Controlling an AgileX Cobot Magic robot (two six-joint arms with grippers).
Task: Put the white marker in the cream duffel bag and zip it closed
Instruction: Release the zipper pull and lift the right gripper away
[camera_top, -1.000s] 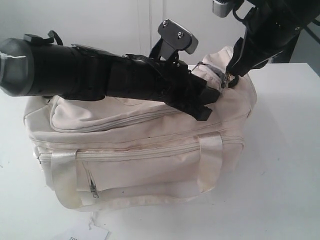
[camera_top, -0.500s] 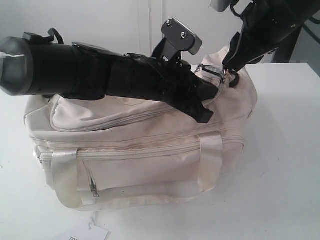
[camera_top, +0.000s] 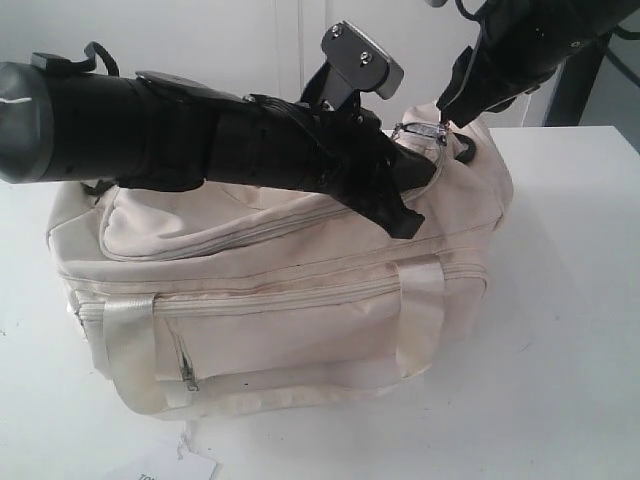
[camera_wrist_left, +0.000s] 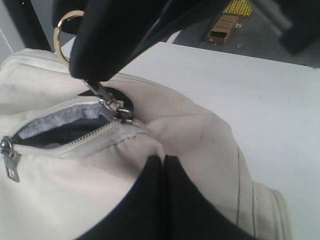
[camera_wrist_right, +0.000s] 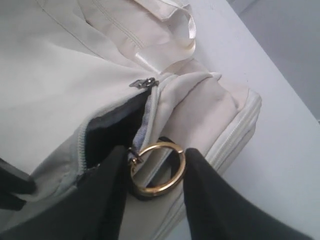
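Observation:
The cream duffel bag (camera_top: 280, 330) lies on the white table (camera_top: 570, 300), front pocket facing the exterior view. My left gripper (camera_top: 405, 220) reaches across the bag's top and is shut against its fabric (camera_wrist_left: 200, 135) near the right end (camera_wrist_left: 164, 159). My right gripper (camera_top: 443, 118) comes down from the upper right, its fingers closed across the gold ring (camera_wrist_right: 156, 192) of the zip pull (camera_wrist_left: 120, 112). The top zip gapes there, showing grey lining (camera_wrist_left: 55, 120). The white marker is out of view.
A second zip slider (camera_wrist_right: 145, 82) sits farther along the opening. Satin straps (camera_wrist_right: 165, 47) lie over the bag's side. A paper tag (camera_top: 165, 468) lies at the table's front edge. A cardboard box (camera_wrist_left: 225, 25) stands on the floor past the table.
My right gripper has risen and shifted left with the ring. The left arm has risen slightly, its gripper still shut.

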